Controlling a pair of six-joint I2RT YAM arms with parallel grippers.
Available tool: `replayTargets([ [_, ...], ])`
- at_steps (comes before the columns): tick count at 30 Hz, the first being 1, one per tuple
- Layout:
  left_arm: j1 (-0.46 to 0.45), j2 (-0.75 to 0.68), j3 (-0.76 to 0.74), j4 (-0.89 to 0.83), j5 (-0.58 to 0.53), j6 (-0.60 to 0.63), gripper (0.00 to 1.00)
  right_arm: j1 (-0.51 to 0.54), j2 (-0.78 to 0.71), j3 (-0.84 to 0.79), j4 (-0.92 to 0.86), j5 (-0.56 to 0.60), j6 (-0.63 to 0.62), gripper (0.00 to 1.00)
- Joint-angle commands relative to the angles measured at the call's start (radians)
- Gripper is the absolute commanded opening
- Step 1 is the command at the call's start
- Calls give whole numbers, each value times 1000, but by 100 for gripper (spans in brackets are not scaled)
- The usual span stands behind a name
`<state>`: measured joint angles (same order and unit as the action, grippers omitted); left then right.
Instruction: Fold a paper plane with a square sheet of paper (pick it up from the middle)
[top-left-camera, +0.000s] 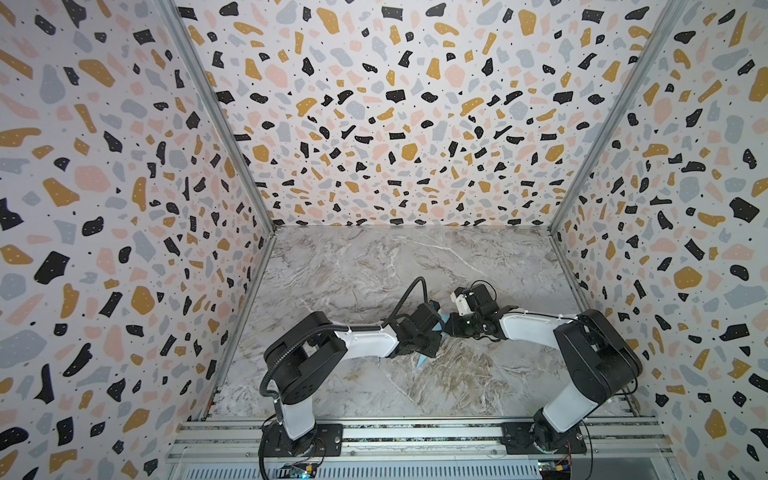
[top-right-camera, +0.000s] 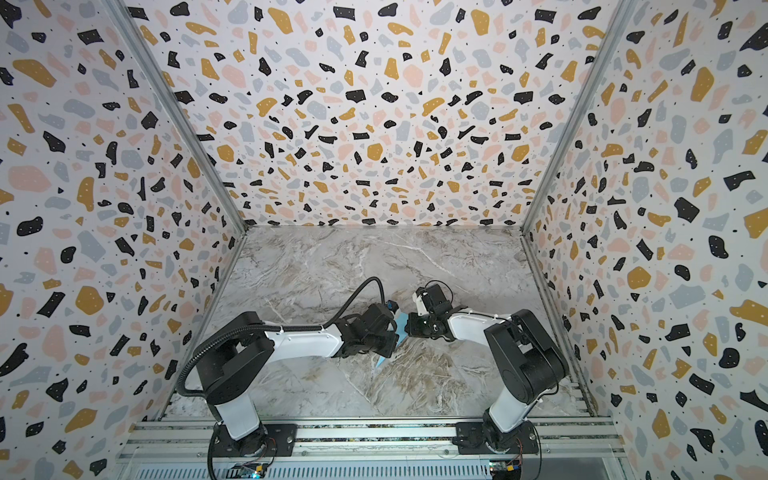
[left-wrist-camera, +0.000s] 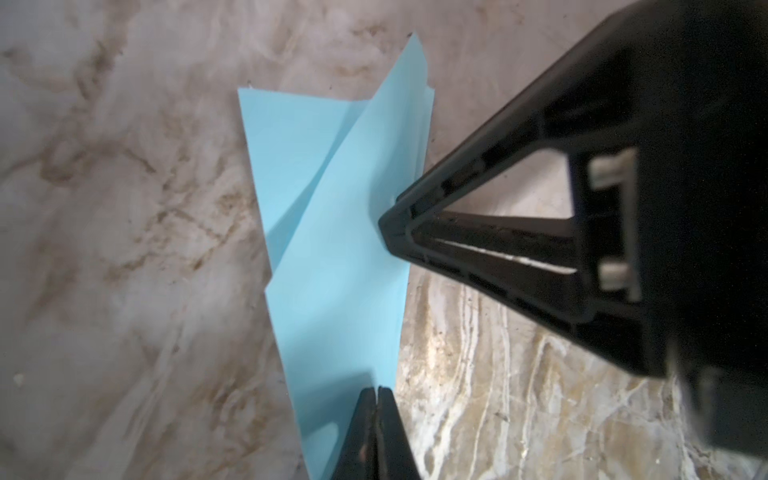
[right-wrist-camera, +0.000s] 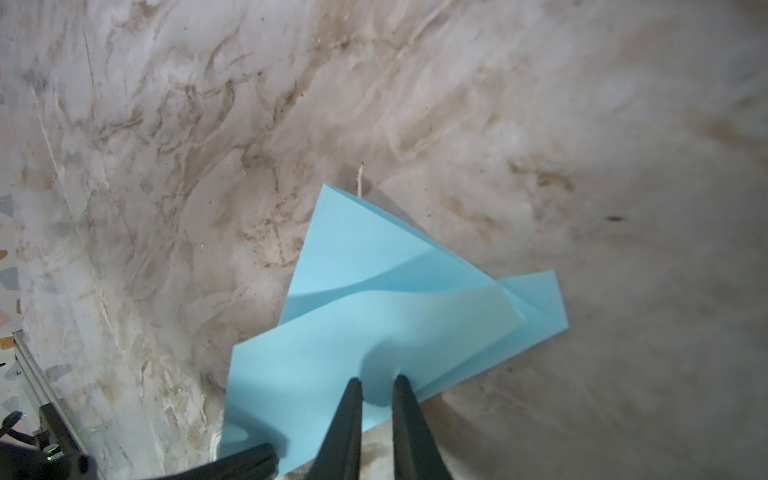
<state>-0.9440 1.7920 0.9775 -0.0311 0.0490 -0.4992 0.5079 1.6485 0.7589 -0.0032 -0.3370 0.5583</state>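
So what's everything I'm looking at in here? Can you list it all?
paper: one, light blue, partly folded, between the two grippers
table: one, grey-brown marble, under everything
walls: three, white with coloured speckles, around the table
rail: one, silver, front edge
cable: one, black, looping along the left arm
left arm: one, black and white, from the rail's left
right arm: one, black and white, from the rail's right
left gripper: one, black, shut on the paper
right gripper: one, black, part open at the paper's edge
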Motion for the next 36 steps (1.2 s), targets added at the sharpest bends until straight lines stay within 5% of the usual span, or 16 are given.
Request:
replayTargets([
  [1,5,18,46,14,17,-1,0,-12,23,2,-64,18,-9,17],
  [12,5,113,85,-15,15,5,0,-43,-8,-18,10,-82,-7,17],
  [21,5,116,69,-37,13,13,0,-82,-59,-46,195,-326,-31,18],
  [36,4,80,43,-21,8,-2,0,-104,57,-35,201,-236,-14,16],
])
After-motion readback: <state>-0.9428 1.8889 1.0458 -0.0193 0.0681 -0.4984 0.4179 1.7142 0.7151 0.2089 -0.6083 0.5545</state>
